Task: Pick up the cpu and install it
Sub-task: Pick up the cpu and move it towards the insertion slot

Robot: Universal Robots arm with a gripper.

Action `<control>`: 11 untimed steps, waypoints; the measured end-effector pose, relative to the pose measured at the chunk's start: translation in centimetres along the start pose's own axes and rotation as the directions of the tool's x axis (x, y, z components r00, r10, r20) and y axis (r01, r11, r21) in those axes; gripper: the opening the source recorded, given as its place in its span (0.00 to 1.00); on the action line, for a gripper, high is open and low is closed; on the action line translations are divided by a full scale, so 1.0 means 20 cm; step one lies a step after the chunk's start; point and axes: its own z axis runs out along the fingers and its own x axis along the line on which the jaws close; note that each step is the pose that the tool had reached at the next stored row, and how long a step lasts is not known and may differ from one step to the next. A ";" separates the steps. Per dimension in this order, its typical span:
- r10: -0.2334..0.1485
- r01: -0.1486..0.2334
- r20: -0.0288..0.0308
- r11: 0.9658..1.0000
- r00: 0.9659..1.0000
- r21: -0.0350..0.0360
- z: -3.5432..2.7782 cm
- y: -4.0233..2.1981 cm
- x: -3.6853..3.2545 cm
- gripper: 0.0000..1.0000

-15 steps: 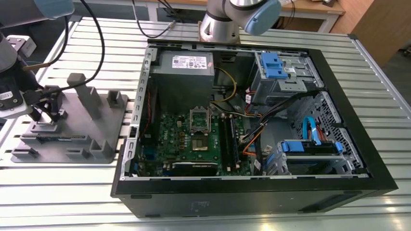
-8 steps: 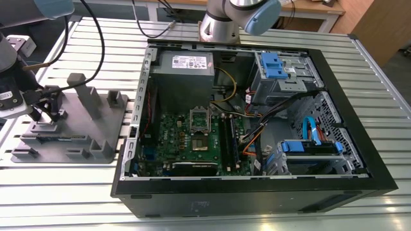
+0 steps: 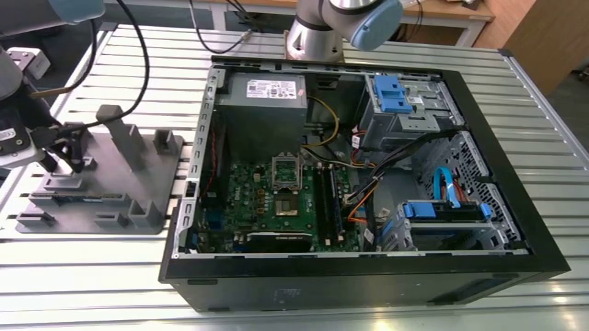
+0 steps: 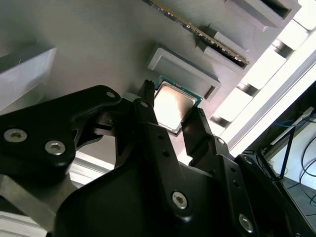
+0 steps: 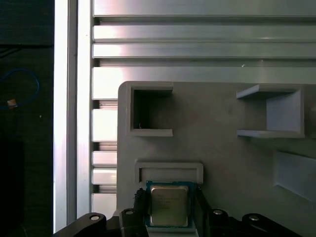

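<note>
Pinching the cpu [image 5: 169,206] by two opposite edges, my end effector [image 4: 171,111] looks closed on it. It's just above the matte grey plastic fixture [image 3: 138,186] on the ribbed metal worktop [image 3: 92,276], at the exterior view's left of the open computer case [image 3: 368,289]. Thin, stiff, probably light square with a slick silver lid and green rim. Likely fragile, so edges only.

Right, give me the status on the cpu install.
Done: the approach; the gripper sits at the grey fixture, around the cpu. Also done: the pick; the cpu is held just above the fixture. Left: the install on the motherboard in the open case.
</note>
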 end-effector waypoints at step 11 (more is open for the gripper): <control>0.000 0.000 0.000 1.000 1.000 0.000 -0.159 0.004 0.001 0.47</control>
